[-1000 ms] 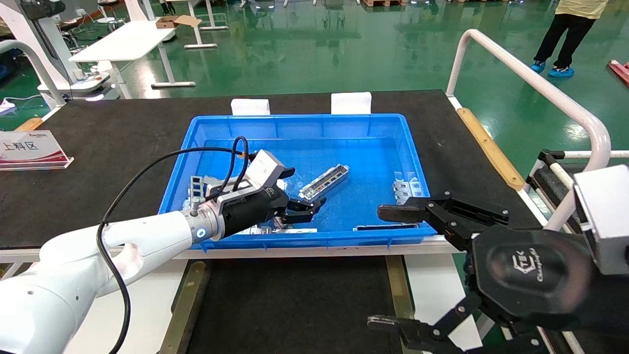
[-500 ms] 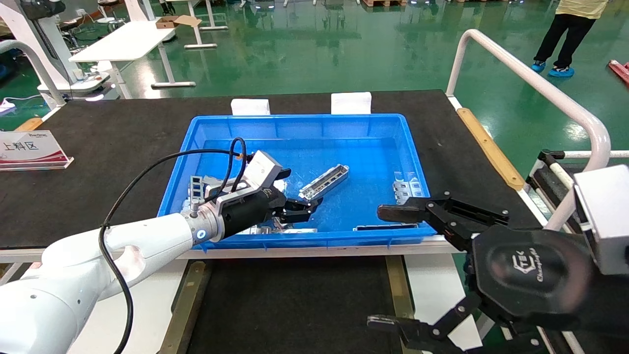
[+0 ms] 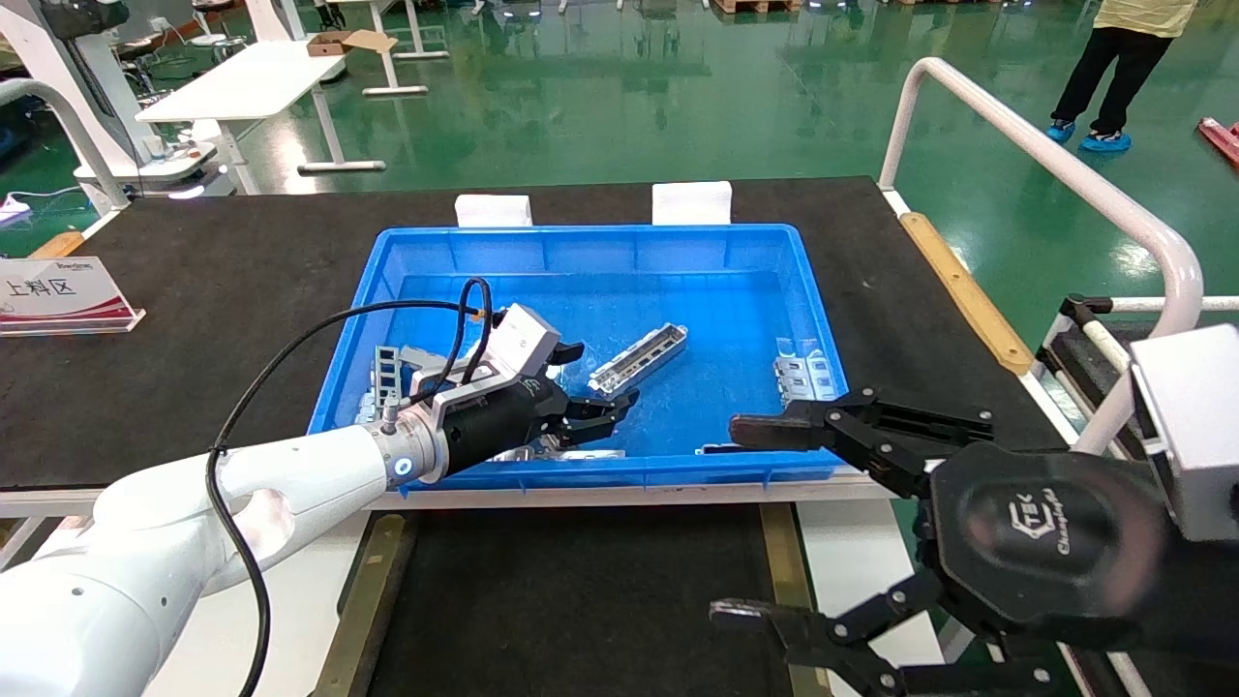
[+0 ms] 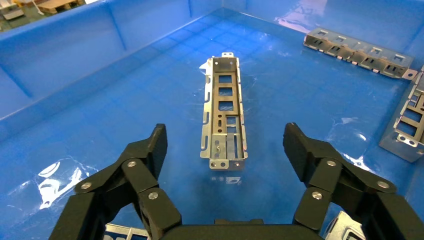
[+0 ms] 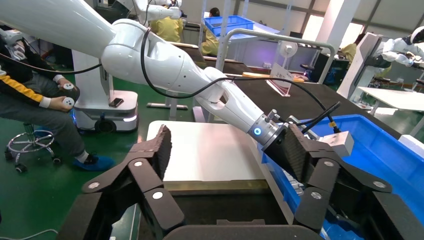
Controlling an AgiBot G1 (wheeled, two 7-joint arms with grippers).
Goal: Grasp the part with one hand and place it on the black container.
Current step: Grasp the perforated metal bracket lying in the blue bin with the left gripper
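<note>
Left hand (image 3: 592, 402): you are seeing it reaching low into the blue crate (image 3: 765, 254), its black fingers (image 4: 142, 157) spread wide and gripping nothing.
Part (image 3: 639, 359): it is lying flat on the crate floor, open side up, just beyond the fingertips; in the left wrist view (image 4: 224, 111) it is sitting lined up with the gap between the two fingers, not touching either.
Other metal pieces: you are looking at more strips (image 4: 358, 51) lying apart along the crate's edges, one set by the right wall (image 3: 801, 371) and a cluster near the left wall (image 3: 387, 372).
Black container (image 3: 581, 600): it is sitting on the near side of the crate, below the desk (image 3: 232, 261) edge, with tan strips along its sides.
Right hand (image 3: 736, 523): it is hanging over the container's right side, near the crate's right front corner, fingers fully apart and holding nothing.
</note>
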